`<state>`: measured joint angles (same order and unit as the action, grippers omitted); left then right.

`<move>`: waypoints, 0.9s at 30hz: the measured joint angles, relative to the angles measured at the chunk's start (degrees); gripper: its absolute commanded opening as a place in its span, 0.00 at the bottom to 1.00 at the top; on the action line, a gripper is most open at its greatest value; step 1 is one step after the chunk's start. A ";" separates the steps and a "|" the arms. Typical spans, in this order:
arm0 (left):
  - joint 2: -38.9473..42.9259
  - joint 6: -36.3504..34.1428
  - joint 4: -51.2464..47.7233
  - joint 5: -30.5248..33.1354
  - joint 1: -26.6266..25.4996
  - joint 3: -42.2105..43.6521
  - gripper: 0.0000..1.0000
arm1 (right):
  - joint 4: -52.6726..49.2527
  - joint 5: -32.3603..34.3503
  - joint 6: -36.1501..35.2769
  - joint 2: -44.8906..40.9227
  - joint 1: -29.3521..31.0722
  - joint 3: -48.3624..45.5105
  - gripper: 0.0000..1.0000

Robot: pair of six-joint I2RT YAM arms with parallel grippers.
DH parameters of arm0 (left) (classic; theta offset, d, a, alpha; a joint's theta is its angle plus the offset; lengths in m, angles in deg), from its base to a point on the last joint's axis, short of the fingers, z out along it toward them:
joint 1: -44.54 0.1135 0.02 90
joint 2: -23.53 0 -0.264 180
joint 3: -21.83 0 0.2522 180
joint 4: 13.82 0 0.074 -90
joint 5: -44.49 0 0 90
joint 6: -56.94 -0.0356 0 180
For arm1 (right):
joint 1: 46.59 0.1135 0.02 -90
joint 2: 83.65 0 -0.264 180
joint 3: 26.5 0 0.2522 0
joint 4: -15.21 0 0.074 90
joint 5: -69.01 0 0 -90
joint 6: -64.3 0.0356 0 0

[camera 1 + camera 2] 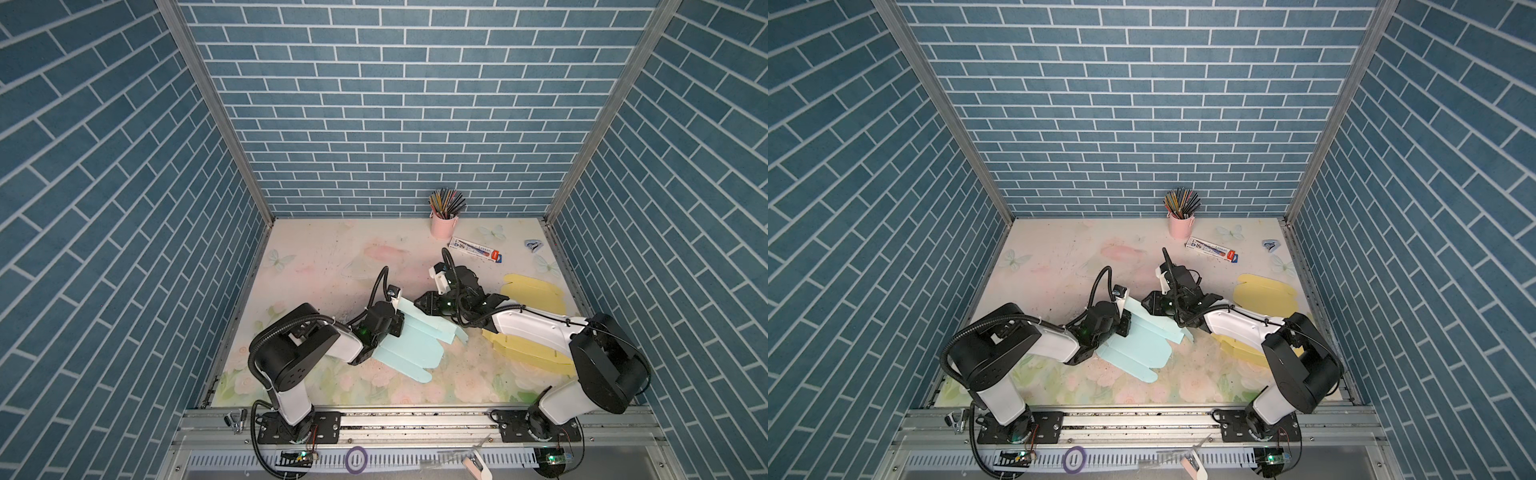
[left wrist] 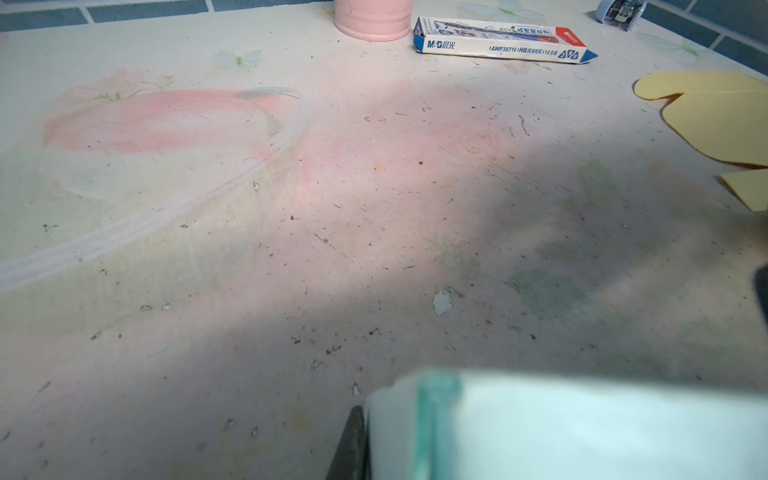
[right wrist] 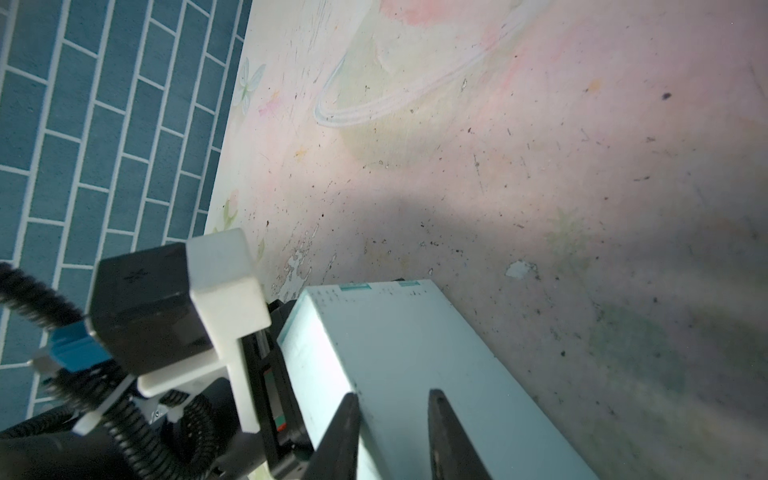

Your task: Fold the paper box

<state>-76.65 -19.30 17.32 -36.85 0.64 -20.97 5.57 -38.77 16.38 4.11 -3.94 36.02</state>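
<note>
Pale-blue paper box [image 1: 409, 349] lies part-flat between both arms, its raised panel [image 3: 415, 353] running from one to the other. Right gripper [image 3: 399, 436] sits over that panel, jaws slightly apart, while left gripper [image 1: 395, 323] is at the box's left edge, its state unclear

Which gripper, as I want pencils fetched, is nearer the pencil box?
Right: the right gripper is front-left of the pencil box; the left gripper is farther front-left.

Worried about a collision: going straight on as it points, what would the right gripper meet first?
Likely the light blue paper box, its raised panel directly ahead of the right gripper; depth is unclear.
</note>
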 measured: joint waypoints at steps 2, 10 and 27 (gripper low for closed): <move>0.15 0.46 -0.02 -0.02 0.00 0.44 0.19 | -0.26 0.17 0.09 -0.26 0.00 -0.24 0.29; 2.12 1.81 0.00 -0.11 0.00 2.82 0.22 | -0.28 0.72 0.11 -0.85 0.00 -0.81 0.29; 2.03 1.01 1.11 0.04 0.00 2.82 0.21 | -0.42 0.81 0.13 -0.90 0.00 -0.81 0.29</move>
<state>-74.62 -18.30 18.44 -36.80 0.64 -18.15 5.15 -37.97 16.52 3.22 -3.94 35.21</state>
